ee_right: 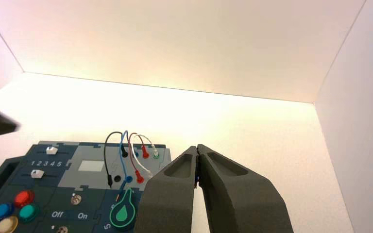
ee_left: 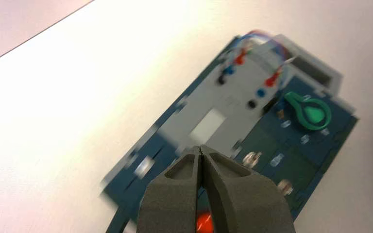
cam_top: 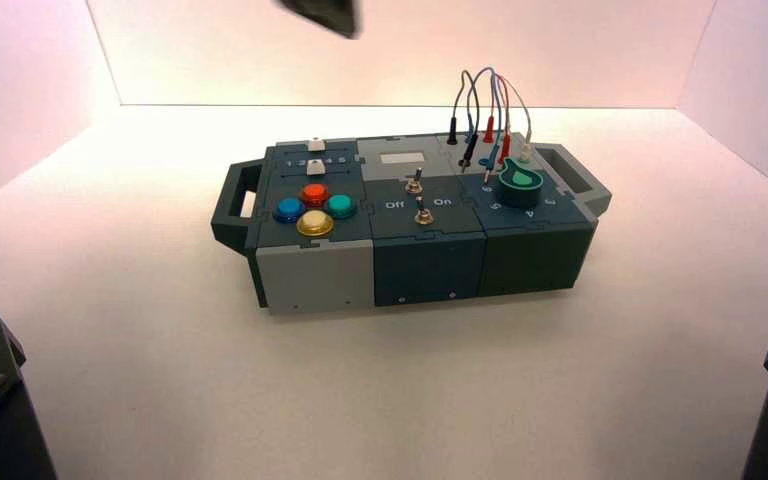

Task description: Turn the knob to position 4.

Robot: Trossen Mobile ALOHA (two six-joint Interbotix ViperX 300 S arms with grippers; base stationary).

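So the round green knob (cam_top: 520,183) with the teardrop pointer is on the right-hand section of the box, toward the front, and its tip points back at the wire sockets. Small pale digits curve around it, with a readable 5 beside it in the right wrist view.

Right behind it there's a light gray panel with black, blue, red and white wires (cam_top: 495,90) looping up. Over in the middle, two little metal toggle switches (cam_top: 415,182) sit by the "Off" and "On" lettering, with a pale rectangular window (cam_top: 402,158) behind them. The left section has four domed buttons, red (cam_top: 315,194), blue (cam_top: 289,209), green (cam_top: 340,206) and yellow (cam_top: 315,223), plus two white sliders (cam_top: 316,167) further back.

Left gripper (ee_left: 200,149) is up in the air over the box, at the top of the high view, clear of the knob. Its black fingers are pressed together with nothing between them. Right gripper (ee_right: 197,148) is parked off to the box's right, also closed up and empty.
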